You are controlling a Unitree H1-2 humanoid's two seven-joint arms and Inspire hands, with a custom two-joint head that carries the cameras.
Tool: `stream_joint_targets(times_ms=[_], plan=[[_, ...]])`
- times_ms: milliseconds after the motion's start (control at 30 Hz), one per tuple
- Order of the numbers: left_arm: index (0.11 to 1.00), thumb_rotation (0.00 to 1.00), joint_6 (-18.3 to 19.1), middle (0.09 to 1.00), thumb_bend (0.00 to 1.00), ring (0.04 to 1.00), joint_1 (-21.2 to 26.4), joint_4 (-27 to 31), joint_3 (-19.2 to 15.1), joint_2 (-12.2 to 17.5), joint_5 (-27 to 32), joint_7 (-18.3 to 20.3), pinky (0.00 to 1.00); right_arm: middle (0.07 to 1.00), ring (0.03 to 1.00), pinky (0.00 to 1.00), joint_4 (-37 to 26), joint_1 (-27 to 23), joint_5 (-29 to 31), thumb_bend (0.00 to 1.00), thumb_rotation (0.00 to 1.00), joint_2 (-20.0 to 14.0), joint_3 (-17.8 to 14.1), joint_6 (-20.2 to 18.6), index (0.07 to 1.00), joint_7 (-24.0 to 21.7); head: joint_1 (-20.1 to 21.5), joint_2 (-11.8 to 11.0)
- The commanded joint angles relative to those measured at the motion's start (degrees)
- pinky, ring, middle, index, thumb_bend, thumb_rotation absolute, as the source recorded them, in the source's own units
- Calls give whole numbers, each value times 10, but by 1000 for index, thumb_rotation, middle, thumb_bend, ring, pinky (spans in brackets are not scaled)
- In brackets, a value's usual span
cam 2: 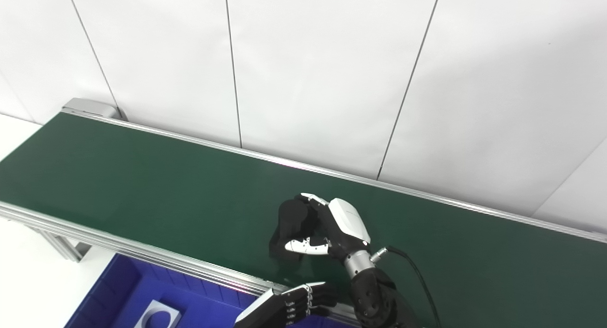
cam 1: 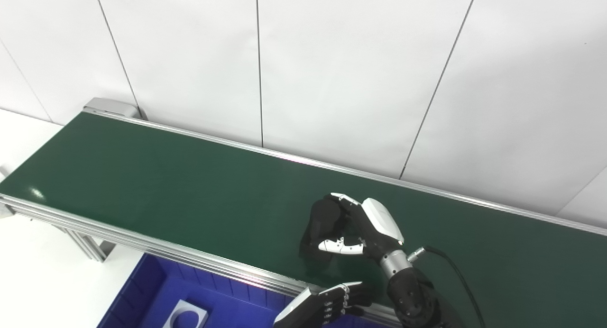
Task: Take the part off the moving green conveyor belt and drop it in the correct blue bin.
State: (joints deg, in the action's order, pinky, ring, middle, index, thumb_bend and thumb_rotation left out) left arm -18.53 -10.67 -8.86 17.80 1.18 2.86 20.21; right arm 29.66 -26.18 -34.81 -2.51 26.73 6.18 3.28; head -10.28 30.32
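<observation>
My right hand [cam 1: 365, 226] rests low on the green conveyor belt [cam 1: 166, 186], right of its middle. Its fingers and white thumb curl around a black part [cam 1: 322, 223], which shows as a dark lump on the hand's left side. The part's shape is mostly hidden by the fingers. My left hand [cam 1: 332, 303] sits at the bottom edge, over the belt's front rail, with its fingers loosely bent and nothing in it. A blue bin [cam 1: 142, 290] stands below the front rail at lower left.
A pale grey block with a round hole [cam 1: 186, 316] lies in the blue bin. Aluminium rails [cam 1: 142, 245] run along both belt edges. A white panelled wall [cam 1: 332, 72] stands right behind the belt. A black cable [cam 1: 455, 271] trails from my right wrist.
</observation>
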Motion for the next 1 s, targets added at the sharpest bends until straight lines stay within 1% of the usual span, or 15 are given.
stream_joint_targets(times_ms=[0, 33, 133, 233, 767, 833, 900, 967], plan=[[858, 447, -6, 862, 977, 859, 4, 15, 2, -3, 3, 0, 830, 592, 671, 656, -10, -13, -7, 524, 59, 4, 0, 34, 493, 24, 0, 1], [859, 448, -6, 863, 974, 859, 4, 16, 2, -2, 3, 0, 828, 541, 640, 632, -12, -13, -8, 521, 19, 4, -1, 33, 481, 28, 0, 1], [860, 447, -3, 863, 972, 859, 3, 19, 1, -1, 3, 0, 828, 514, 611, 609, -15, -13, -9, 521, 3, 3, -2, 32, 480, 34, 1, 2], [861, 448, -3, 863, 966, 859, 3, 20, 1, 0, 4, 0, 828, 502, 590, 588, -15, -13, -3, 522, 0, 4, -4, 42, 484, 39, 2, 2], [865, 452, -9, 861, 950, 854, 6, 14, -1, 0, 2, 0, 827, 516, 614, 596, -28, -8, 1, 522, 0, 7, -17, 58, 476, 50, 11, 2], [863, 456, -9, 861, 951, 853, 7, 13, -1, 0, 2, -1, 822, 516, 605, 585, -30, -7, -1, 523, 0, 6, -19, 66, 476, 58, 12, 2], [864, 454, -9, 861, 951, 854, 7, 12, -1, 0, 1, -1, 823, 504, 577, 552, -35, -5, -1, 525, 0, 5, -21, 72, 482, 65, 16, 3], [865, 456, -11, 860, 952, 855, 8, 10, -2, -1, 3, 0, 826, 505, 572, 547, -57, 1, 4, 524, 0, 2, -26, 66, 481, 60, 19, 3]])
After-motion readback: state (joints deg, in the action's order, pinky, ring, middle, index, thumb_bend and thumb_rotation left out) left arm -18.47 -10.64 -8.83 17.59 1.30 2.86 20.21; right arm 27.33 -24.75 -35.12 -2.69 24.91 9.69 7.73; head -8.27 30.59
